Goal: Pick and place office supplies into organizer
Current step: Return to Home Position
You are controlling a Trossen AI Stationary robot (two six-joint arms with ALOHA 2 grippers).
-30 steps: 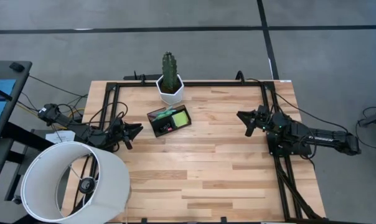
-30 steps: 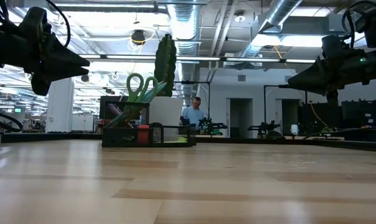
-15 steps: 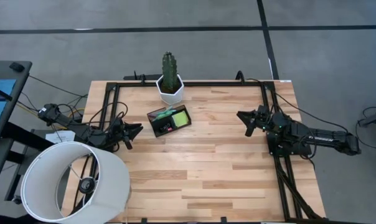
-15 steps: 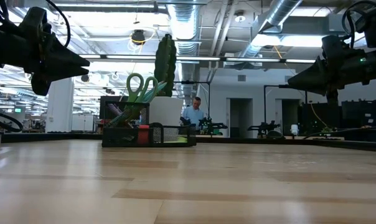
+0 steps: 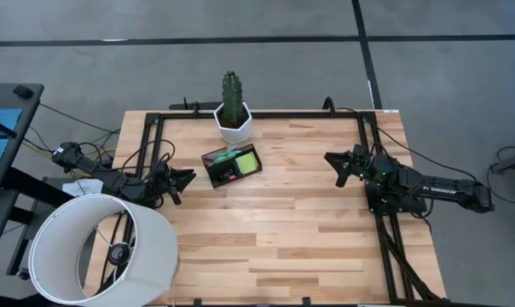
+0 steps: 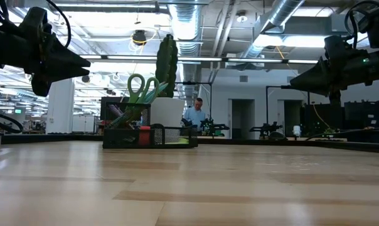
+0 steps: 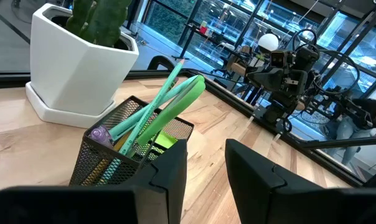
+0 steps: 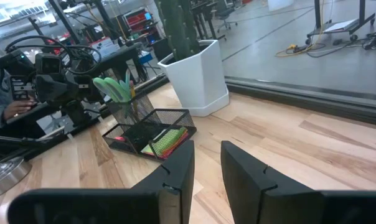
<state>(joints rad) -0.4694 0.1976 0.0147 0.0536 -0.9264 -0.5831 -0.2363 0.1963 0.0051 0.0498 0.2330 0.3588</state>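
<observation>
- We see the black wire-mesh organizer (image 5: 216, 177), a low rectangular tray, resting toward the far side of the surface (image 5: 283, 230), left of its middle.
- Green loop-handled scissors (image 6: 138, 85) and slim teal pens (image 7: 157, 102) lean out of its taller mesh cup; a flat lime sticky pad (image 5: 247, 161) lies in a low compartment.
- Just behind it stands a smooth white hexagonal pot (image 5: 233, 124) with a ribbed cactus (image 5: 231, 89).
- The surface is pale wood planks.
- The left claw (image 5: 192, 177) hovers near the organizer's left, its fingers a narrow gap apart, holding nothing.
- The right claw (image 5: 328, 158) hangs well apart on the right, likewise narrow and empty.
</observation>
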